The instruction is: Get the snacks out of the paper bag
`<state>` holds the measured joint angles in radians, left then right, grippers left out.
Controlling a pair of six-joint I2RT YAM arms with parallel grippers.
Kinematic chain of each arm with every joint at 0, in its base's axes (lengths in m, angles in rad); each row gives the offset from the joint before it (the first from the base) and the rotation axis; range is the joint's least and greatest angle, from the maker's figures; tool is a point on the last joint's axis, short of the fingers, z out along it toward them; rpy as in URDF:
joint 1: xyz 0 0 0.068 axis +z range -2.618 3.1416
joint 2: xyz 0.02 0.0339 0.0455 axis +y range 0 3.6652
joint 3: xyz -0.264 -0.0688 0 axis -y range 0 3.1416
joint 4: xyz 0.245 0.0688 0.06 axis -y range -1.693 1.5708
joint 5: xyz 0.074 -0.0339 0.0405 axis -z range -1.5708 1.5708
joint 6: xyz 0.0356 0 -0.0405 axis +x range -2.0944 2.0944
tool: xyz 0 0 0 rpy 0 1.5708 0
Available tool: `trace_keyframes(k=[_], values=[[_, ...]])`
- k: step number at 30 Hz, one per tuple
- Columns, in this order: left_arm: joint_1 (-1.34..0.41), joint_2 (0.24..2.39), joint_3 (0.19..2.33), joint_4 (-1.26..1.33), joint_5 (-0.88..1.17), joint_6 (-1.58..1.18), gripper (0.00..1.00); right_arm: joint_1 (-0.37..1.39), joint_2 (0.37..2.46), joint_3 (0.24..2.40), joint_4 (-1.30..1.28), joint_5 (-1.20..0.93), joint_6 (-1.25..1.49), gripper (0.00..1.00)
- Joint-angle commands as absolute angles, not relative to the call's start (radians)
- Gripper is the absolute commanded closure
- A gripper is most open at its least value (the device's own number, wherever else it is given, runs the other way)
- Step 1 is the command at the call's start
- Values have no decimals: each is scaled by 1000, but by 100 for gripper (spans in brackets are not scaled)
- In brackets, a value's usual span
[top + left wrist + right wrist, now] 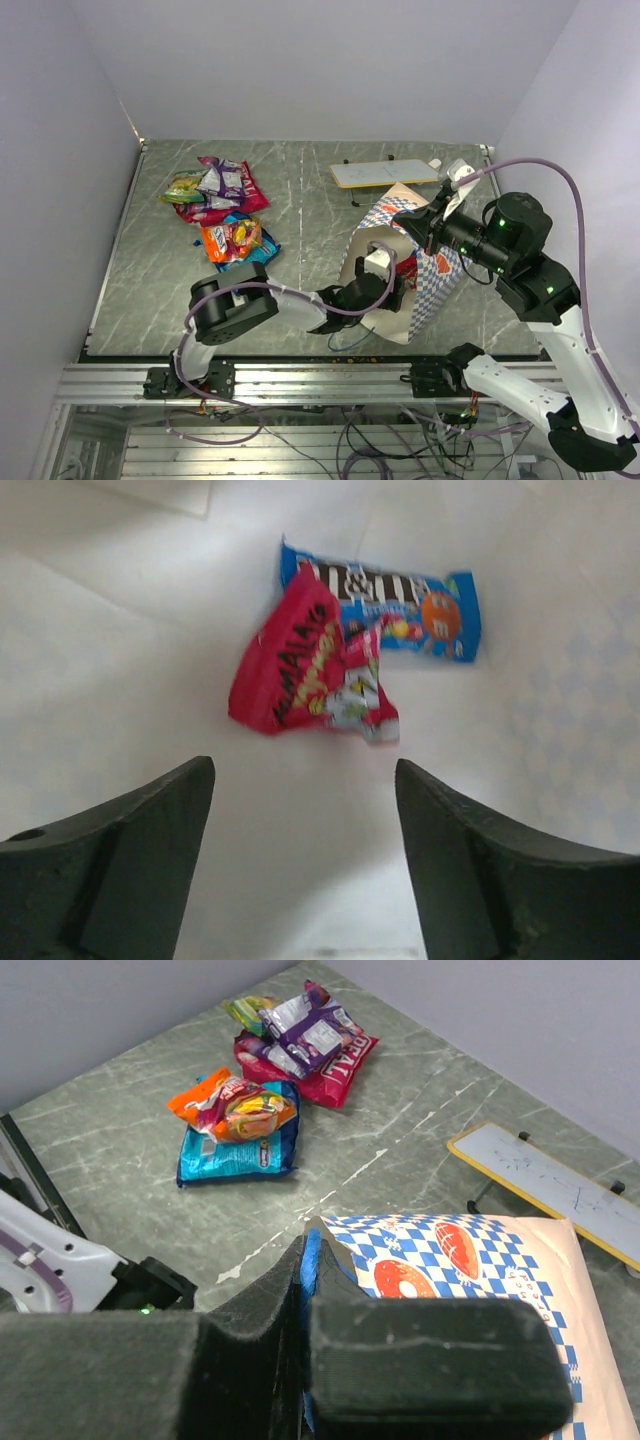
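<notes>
the paper bag (432,285) lies tipped on its side at the right of the worktop (300,210), its mouth facing the left arm. the right claw (306,1282) is pressed together on the bag's blue-edged rim. the left claw (303,780) sits inside the bag, fingers spread apart with nothing between them. just ahead of it, on the cream lining, a red packet (300,665) overlaps a blue packet (420,605). more snacks (225,205) lie heaped on the worktop's left, well apart from the bag. a cream board (385,174) stands just behind the bag.
</notes>
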<state>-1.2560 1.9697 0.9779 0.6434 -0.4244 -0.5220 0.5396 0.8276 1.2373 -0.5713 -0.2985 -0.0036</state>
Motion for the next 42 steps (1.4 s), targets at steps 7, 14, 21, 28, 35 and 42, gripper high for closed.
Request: trace_keyframes(k=[7,14,21,28,35,42], values=[[-1247,2178,1238,571,-580,-439,0,540,835,1288,-615,-334,-40,100],[-1203,2259,1278,587,-364,-417,21,540,821,1282,-624,-329,-45,100],[-1201,2200,1276,516,-341,-474,78,540,794,1256,-603,-317,-40,100],[-1197,2034,1187,492,-343,-501,93,541,775,1219,-570,-297,-58,100],[-1218,1884,1113,373,-257,-507,93,540,768,1190,-538,-276,-90,100],[-1268,1673,973,199,-165,-507,93,540,761,1163,-475,-226,-114,100]])
